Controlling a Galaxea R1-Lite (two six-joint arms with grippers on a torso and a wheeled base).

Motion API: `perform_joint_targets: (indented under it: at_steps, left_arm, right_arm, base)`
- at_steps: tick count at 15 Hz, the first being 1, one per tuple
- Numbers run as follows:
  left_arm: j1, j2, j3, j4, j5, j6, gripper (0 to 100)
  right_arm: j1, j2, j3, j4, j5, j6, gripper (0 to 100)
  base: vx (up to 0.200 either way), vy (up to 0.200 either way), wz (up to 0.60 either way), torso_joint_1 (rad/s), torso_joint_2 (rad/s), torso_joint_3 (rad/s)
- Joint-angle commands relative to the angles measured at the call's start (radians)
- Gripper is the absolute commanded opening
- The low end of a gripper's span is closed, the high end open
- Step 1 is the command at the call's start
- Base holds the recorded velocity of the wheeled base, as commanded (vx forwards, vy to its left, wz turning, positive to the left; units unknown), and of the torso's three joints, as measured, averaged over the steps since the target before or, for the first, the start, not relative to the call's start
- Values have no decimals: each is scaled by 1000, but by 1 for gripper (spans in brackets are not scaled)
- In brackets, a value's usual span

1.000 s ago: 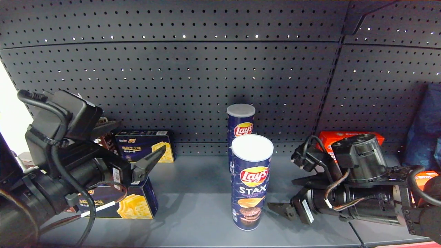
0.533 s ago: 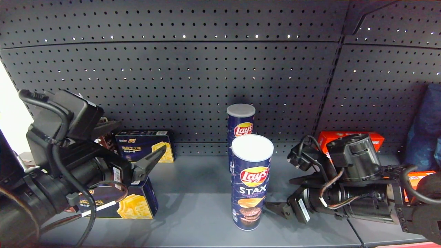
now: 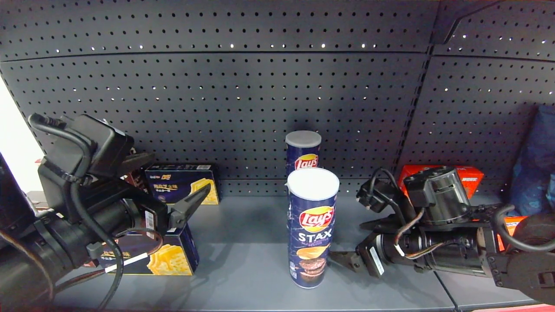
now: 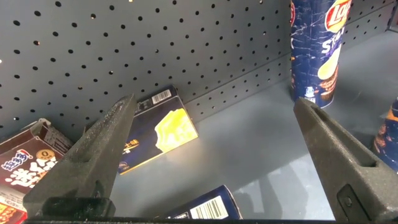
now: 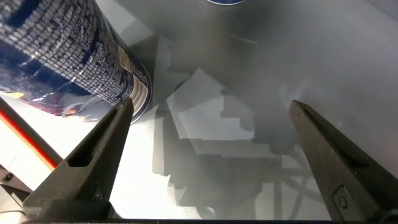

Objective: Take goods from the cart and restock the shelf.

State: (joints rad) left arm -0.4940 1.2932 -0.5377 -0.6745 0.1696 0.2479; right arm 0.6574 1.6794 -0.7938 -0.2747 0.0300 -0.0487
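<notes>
The pegboard (image 3: 238, 95) is dark grey with an even grid of small holes, some lit white. The shelf (image 3: 247, 234) is plain mid grey.

The front can (image 3: 313, 225) has a navy body, a white lid, a red-and-yellow emblem, white lettering, and yellow and brown food pictures. The rear can (image 3: 303, 154) has the same navy and emblem, with a grey lid.

The rear box (image 3: 182, 182) and the front box (image 3: 164, 258) are navy, each with a yellow cracker picture and a white barcode patch. The brown box (image 4: 25, 162) is brown and red with white lettering. The red box (image 3: 466, 175) is orange-red. The bag (image 3: 535, 156) is mottled blue.

The left gripper (image 4: 214, 102) and right gripper (image 5: 211, 104) are black.
</notes>
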Motion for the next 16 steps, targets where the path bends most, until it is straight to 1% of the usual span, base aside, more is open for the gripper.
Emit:
perform_joint_targets:
  at_steps: [1, 5, 7, 8, 9, 10, 11, 12, 13, 14, 15, 16]
  left_arm:
    - [0, 1, 2, 0, 1, -1, 100]
    - [3, -6, 16, -2, 2, -1, 100]
    - [32, -34, 21, -10, 2, -2, 100]
    - [38, -52, 21, -14, 2, -2, 100]
    - [68, -95, 22, -14, 2, -4, 100]
    - [111, -149, 39, -14, 2, -2, 100]
    - [134, -187, 59, -14, 2, -2, 100]
    - [173, -304, 123, -5, 5, -2, 100]
    - [195, -394, 193, -2, 8, -2, 100]
    - [201, -486, 275, -2, 31, 5, 100]
    - [203, -574, 352, 0, 77, 13, 100]
    - [203, -631, 412, 3, 108, 13, 100]
  right_arm:
    - [1, 13, -4, 0, 1, 0, 100]
    - [-21, -64, 13, -21, -1, 4, 100]
    - [-71, -152, 4, -67, -1, 4, 100]
    - [-101, -191, 4, -78, -1, 4, 100]
    - [-156, -300, 11, -81, -1, 3, 100]
    - [-202, -386, 33, -81, -1, 3, 100]
    - [-236, -443, 58, -80, 1, 3, 100]
    - [-328, -586, 131, -77, 5, 3, 100]
    - [-404, -687, 200, -75, 8, 3, 100]
    - [-492, -799, 283, -74, 13, 3, 100]
    - [-567, -905, 361, -69, 16, 3, 100]
    - [-611, -981, 421, -63, 13, 3, 100]
  base:
    - [0, 0, 0, 0, 0, 0]
    - [0, 0, 0, 0, 0, 0]
    - [0, 0, 0, 0, 0, 0]
    - [0, 0, 0, 0, 0, 0]
    - [0, 0, 0, 0, 0, 0]
    - [0, 0, 0, 0, 0, 0]
    - [0, 0, 0, 0, 0, 0]
    - [0, 0, 0, 0, 0, 0]
    - [0, 0, 0, 0, 0, 0]
    - [0, 0, 0, 0, 0, 0]
    - [0, 0, 0, 0, 0, 0]
    - [0, 0, 0, 0, 0, 0]
